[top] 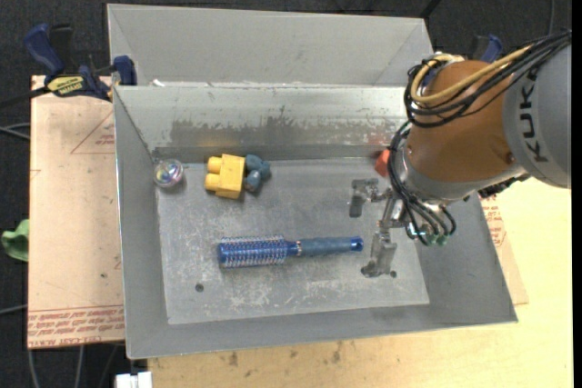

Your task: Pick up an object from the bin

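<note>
We see our tool (367, 236) open, the blue hairbrush (289, 250) stretching away toward the view's left, handle end nearest it.

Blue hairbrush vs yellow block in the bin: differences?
The blue hairbrush is long and slim; the yellow block is short and chunky. The hairbrush lies mid-floor, its handle end by the gripper; the block sits toward the back left, far from it. Both rest on the bin floor.
</note>
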Robot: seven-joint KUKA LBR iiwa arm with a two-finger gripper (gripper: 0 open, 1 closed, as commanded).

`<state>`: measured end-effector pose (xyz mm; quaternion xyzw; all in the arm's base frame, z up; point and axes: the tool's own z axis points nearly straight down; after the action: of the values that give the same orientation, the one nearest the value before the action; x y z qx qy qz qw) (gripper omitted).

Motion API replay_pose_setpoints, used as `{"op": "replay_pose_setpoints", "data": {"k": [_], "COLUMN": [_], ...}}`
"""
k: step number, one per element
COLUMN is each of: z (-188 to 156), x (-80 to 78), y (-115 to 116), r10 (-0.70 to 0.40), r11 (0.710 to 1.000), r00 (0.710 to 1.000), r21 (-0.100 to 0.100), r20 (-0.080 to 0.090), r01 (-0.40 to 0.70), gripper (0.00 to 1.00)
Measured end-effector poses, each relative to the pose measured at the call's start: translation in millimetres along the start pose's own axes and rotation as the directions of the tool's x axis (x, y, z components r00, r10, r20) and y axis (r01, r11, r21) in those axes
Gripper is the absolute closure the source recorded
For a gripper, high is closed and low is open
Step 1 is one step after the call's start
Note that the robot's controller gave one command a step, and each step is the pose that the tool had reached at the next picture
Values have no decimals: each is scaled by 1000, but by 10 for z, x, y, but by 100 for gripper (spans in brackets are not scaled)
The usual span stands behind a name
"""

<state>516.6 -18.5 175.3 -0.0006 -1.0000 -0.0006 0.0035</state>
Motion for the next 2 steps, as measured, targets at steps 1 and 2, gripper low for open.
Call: {"op": "replay_pose_setpoints", "data": {"k": [1,2], "z": [1095,1054], "x": [-446,-345], "y": [8,672], "r10": [7,-30], "r11": [1000,1000], "r00": [1000,1000], "r21": [-1,-3], "r20": [3,6], "r01": [-7,30], "gripper": [0,0]}}
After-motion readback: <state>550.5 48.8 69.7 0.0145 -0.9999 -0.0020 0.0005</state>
